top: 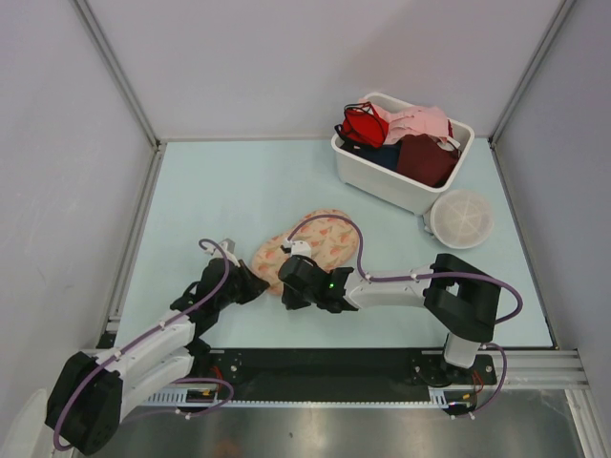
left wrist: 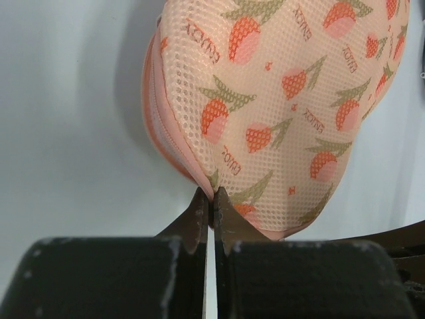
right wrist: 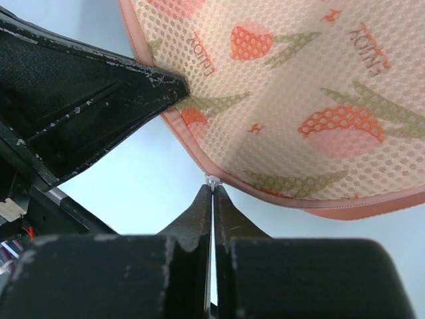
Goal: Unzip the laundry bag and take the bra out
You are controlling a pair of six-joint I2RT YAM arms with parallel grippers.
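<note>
The laundry bag is a peach mesh pouch with an orange-red print, lying mid-table. My left gripper is shut on the bag's near left edge; in the left wrist view the fingertips pinch the fabric of the bag. My right gripper is shut on the white zipper pull at the bag's pink seam. The left gripper's black finger shows in the right wrist view, on the bag's edge. The zip looks closed. The white bra is hidden.
A white bin at the back right holds a red bra, a pale pink garment and dark red fabric. A round white mesh disc lies beside it. Metal frame posts edge the table.
</note>
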